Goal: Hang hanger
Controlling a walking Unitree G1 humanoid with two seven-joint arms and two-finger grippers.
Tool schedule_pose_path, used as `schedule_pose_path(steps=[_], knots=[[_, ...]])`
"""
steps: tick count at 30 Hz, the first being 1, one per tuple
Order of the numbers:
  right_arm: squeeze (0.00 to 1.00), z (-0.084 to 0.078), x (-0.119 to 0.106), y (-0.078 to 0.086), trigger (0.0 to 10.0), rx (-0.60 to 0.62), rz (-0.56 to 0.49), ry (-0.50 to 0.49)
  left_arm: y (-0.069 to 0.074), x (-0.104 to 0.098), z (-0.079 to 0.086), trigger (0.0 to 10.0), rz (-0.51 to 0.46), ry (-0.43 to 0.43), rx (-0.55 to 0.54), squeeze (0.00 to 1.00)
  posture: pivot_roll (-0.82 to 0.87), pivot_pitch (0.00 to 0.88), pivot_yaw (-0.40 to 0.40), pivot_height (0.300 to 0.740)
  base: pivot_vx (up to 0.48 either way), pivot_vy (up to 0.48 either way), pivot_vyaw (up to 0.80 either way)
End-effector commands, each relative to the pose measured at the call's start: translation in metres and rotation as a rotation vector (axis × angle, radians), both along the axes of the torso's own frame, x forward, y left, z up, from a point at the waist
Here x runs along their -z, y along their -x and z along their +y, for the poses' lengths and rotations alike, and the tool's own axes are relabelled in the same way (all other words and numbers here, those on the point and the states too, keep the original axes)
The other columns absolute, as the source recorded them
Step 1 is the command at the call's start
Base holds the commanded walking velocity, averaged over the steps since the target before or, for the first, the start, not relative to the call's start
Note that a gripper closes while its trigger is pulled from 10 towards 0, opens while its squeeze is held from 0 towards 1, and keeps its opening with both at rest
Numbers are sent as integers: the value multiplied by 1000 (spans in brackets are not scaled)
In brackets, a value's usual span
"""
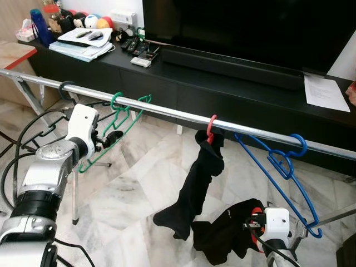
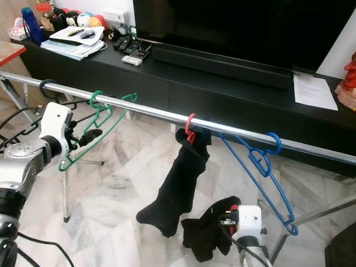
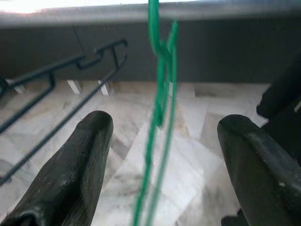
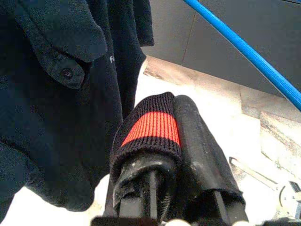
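Note:
A green wire hanger [image 1: 127, 118] hangs by its hook on the silver rail [image 1: 167, 113]. My left gripper [image 1: 109, 139] is raised to it and is open. In the left wrist view the green hanger [image 3: 160, 94] runs between the two fingers [image 3: 82, 155] without touching either. Low at the right, my right gripper [image 1: 251, 223] is shut on a black garment [image 1: 225, 233]. The right wrist view has the garment's red-striped cuff [image 4: 153, 128] wrapped over one finger. The black cloth also hangs from a red hanger [image 1: 211, 129] at mid rail.
A blue hanger [image 1: 278, 166] hangs right of the red one, and a black hanger [image 1: 41, 130] left of the green one. Behind the rail stand a black TV console [image 1: 222, 83] with remotes and papers, and a large TV. The floor is marble tile.

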State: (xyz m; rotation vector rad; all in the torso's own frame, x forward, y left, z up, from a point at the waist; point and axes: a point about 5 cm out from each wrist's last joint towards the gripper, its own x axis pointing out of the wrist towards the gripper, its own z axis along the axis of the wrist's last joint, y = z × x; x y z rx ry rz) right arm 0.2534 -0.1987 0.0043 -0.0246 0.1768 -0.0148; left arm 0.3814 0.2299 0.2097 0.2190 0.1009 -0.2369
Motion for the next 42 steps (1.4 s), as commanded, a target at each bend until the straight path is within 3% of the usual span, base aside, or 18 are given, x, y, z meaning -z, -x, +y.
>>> schedule_pose_path(steps=[1,12,18,28,34,36,37,38,40,41,42], knots=[[0,-4,0,2,10000,11,-3,8,-4,-1,-5,10000,-8,-27,9,0,7,150,-32,740,0,0,0],[0,-3,0,1,10000,9,-2,11,-15,10,-22,10000,5,29,19,0,1,154,-32,740,0,0,0],[0,-4,-1,1,10000,13,-5,10,-20,11,-24,10000,-12,71,-50,0,-3,154,-31,740,0,0,0],[0,-4,0,1,10000,13,-5,10,-20,10,-24,10000,-16,76,-56,0,-3,154,-32,740,0,0,0],[0,-3,-1,0,10000,9,-4,10,-23,20,-31,10000,15,136,-70,0,-4,153,-33,740,0,0,0],[0,-3,-1,0,10000,9,-4,10,-24,21,-33,8000,17,140,-72,0,-3,153,-34,740,0,0,0],[0,-3,-1,0,10000,9,-5,11,-24,20,-34,4980,15,142,-75,0,-3,153,-34,740,0,0,0],[0,-4,-1,0,10000,10,-5,11,-24,20,-34,0,14,143,-77,0,-4,153,-34,740,0,0,0],[0,-4,-1,-1,10000,10,-5,11,-25,21,-36,0,15,145,-78,0,-6,151,-34,740,0,0,0],[0,-4,-1,-1,10000,9,-6,12,-25,23,-39,1255,23,129,-74,0,-7,151,-34,740,0,0,0],[0,-4,-1,-1,10000,9,-6,12,-25,24,-40,1255,25,122,-74,0,-7,151,-34,740,0,0,0]])
